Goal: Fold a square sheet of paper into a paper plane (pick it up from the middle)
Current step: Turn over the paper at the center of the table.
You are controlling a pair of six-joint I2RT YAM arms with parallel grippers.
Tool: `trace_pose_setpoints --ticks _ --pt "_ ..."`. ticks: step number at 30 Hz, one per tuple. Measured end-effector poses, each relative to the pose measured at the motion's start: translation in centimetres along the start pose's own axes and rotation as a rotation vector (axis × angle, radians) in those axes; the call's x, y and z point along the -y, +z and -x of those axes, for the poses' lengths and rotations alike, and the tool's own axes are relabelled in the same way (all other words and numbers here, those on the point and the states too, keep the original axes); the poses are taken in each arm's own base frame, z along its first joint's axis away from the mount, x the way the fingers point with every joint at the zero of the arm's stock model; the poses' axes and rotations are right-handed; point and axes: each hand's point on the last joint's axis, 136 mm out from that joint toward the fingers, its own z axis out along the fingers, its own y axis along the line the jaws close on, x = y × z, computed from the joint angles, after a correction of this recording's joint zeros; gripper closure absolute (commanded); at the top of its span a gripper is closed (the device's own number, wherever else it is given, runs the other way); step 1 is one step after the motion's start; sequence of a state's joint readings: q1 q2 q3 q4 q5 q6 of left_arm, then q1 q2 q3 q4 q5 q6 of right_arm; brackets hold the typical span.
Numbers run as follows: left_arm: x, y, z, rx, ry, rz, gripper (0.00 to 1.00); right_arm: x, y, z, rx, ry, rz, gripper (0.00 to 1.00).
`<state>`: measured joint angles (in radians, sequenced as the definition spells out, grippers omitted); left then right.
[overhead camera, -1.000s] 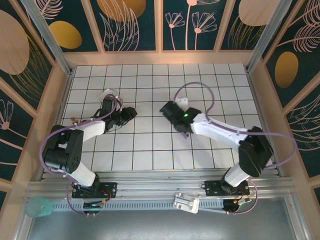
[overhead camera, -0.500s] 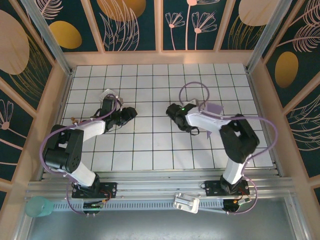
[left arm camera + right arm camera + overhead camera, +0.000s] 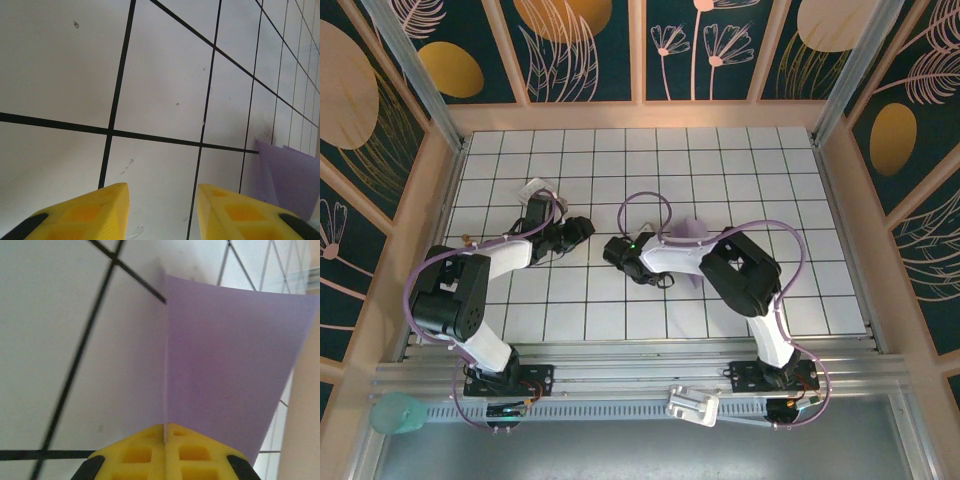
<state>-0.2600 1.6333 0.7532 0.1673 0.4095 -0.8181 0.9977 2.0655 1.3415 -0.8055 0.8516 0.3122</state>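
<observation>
right end effector (image 3: 165, 429) pinching paper (image 3: 225, 350), seemingly folded

Probably a robotics lab cell: white gridded table (image 3: 620, 150), aluminium rail (image 3: 620, 378), leaf-print wall panels (image 3: 582, 70) enclosing it.

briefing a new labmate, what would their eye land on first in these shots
First the lavender sheet of paper, pinched by a creased edge in the shut right gripper near the middle of the white tiled table. Next the left gripper, its yellow fingers apart with nothing between them, low over the tiles just left of the paper.
</observation>
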Motion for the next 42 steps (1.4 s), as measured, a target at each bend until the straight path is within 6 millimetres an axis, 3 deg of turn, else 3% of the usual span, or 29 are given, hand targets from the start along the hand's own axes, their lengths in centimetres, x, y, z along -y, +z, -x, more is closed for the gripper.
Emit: trace_pose_setpoints --ticks 8,16,21,25,29,34,38,42 --pt "0.2 0.2 0.2 -0.001 0.004 -0.002 0.59 -3.9 -2.5 2.5 0.052 0.075 0.169 0.82" --pt "0.4 0.2 0.0 -0.016 0.003 -0.017 0.58 -6.3 -4.4 4.5 0.095 0.169 0.358 0.66" --pt "0.8 -0.1 -0.9 -0.037 -0.009 -0.041 0.58 -4.7 -7.4 4.6 0.150 0.281 0.563 0.64" --pt "1.9 0.0 -4.3 -0.102 0.004 -0.063 0.60 -0.6 -9.2 4.0 0.214 0.455 0.770 0.66" --pt "4.0 0.6 -8.8 -0.206 0.027 -0.105 0.63 2.7 -6.7 1.7 0.201 0.629 0.888 0.76" --pt "7.5 1.1 -12.9 -0.298 0.090 -0.169 0.60 1.4 -3.8 -1.8 0.098 0.711 0.986 0.81" --pt "9.8 2.7 -13.7 -0.331 0.125 -0.196 0.59 1.2 -2.9 -2.6 0.072 0.765 1.025 0.81" --pt "10.5 4.9 -13.3 -0.341 0.151 -0.190 0.60 2.1 -2.1 -2.8 0.076 0.815 1.025 0.80"
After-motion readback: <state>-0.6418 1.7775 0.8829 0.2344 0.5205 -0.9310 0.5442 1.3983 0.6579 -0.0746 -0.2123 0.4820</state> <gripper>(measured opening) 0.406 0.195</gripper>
